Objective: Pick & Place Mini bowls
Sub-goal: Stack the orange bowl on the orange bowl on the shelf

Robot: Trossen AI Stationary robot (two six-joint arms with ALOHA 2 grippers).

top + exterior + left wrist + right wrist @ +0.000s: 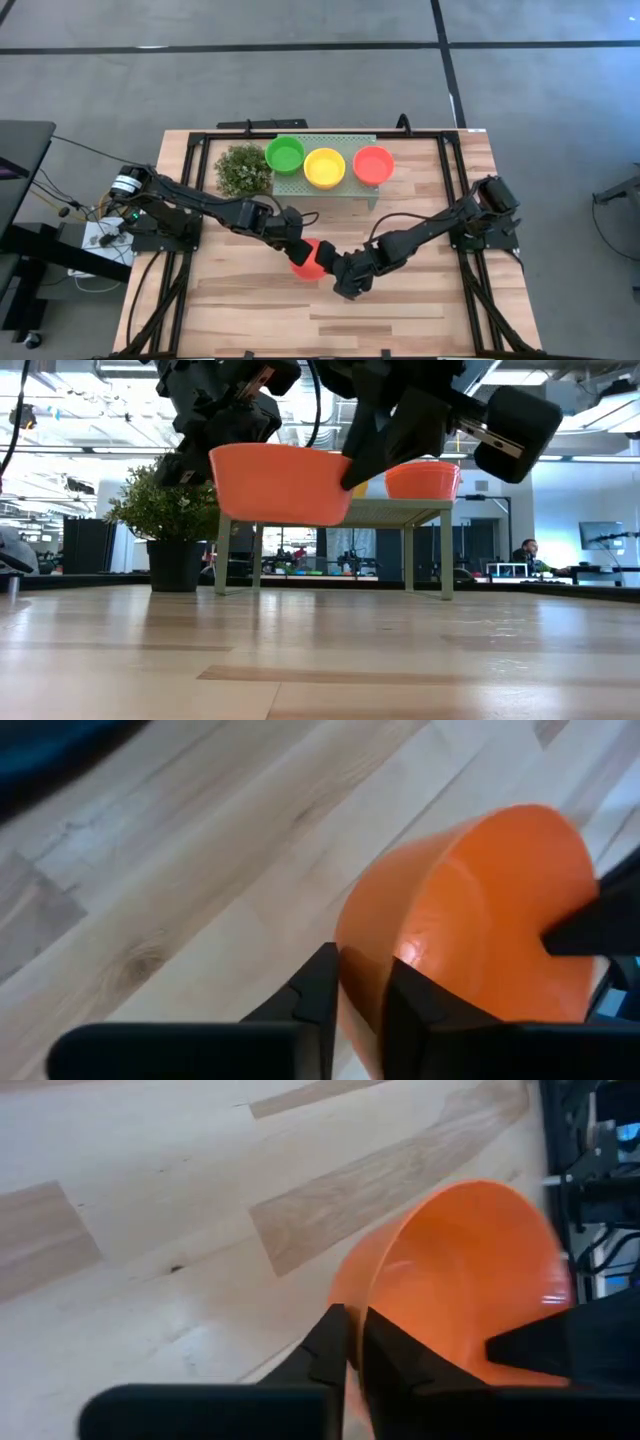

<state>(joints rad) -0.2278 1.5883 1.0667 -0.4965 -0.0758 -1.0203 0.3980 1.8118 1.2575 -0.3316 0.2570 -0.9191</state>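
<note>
Red-orange mini bowl (307,257) aloft mid-table — green (285,154), yellow (324,167), red-orange (373,164) on tray.

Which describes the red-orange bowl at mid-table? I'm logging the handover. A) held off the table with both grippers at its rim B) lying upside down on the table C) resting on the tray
A: in the low view the red-orange bowl hangs clear of the table, with the left gripper and right gripper each straddling its rim.

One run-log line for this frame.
handover | red-orange bowl airborne | left end effector on rim | right end effector shut on opposite rim

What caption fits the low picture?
Two grippers, left and right, hold an orange bowl above the table.
</note>
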